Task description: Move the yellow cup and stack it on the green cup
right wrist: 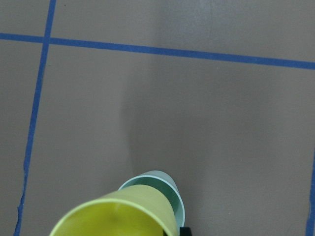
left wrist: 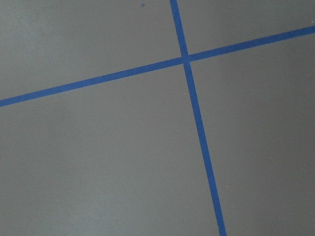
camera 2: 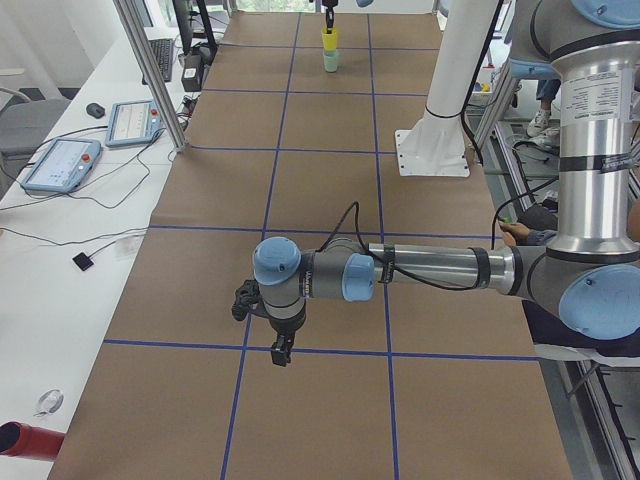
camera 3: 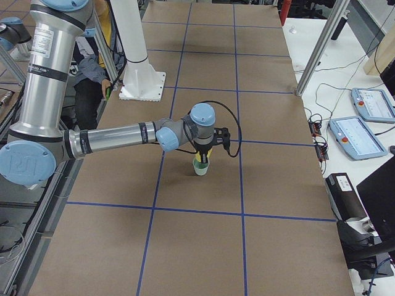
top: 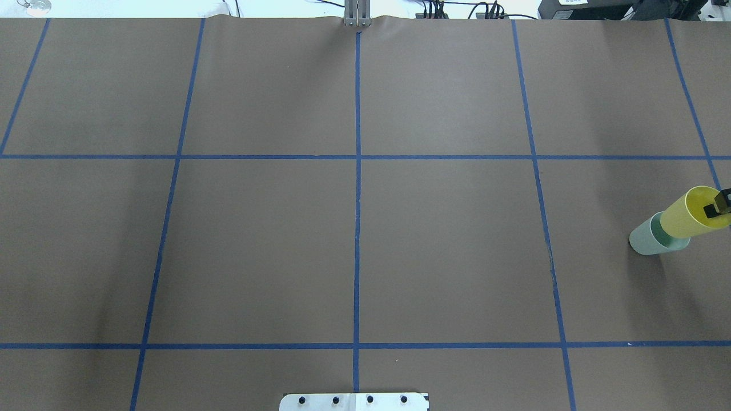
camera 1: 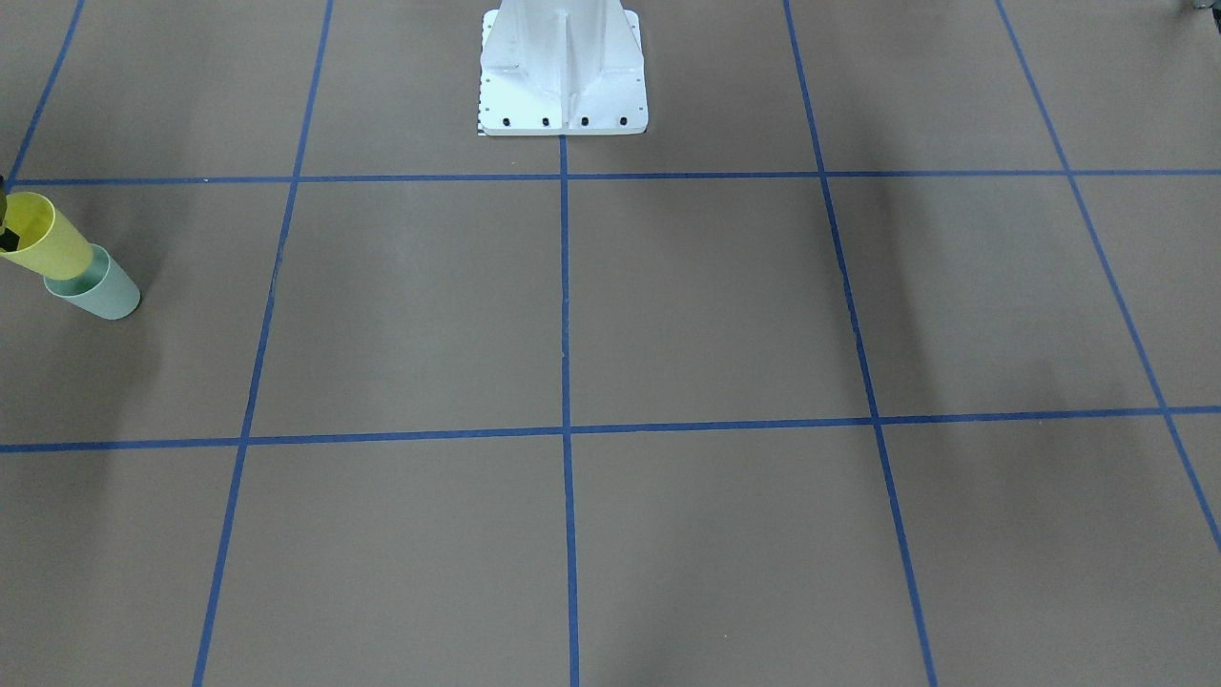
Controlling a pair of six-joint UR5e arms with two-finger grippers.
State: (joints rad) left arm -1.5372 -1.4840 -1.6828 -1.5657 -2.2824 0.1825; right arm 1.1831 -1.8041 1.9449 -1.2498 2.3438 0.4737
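The yellow cup (top: 692, 214) hangs upright on the table's right side, with its base dipping into the mouth of the green cup (top: 651, 237), which stands upright on the brown paper. My right gripper (top: 718, 206) is shut on the yellow cup's rim, one black finger showing inside it. The front view shows the same pair, the yellow cup (camera 1: 46, 239) over the green cup (camera 1: 103, 291). In the right wrist view the yellow cup (right wrist: 118, 216) covers most of the green cup (right wrist: 173, 192). My left gripper (camera 2: 281, 352) hovers low over the table, far from the cups; whether it is open or shut I cannot tell.
The white robot base (camera 1: 563, 86) stands at the table's middle rear. Blue tape lines (top: 357, 228) divide the brown paper into squares. A seated person (camera 3: 92, 68) is beside the base. Tablets (camera 2: 62, 162) and cables lie on the side table.
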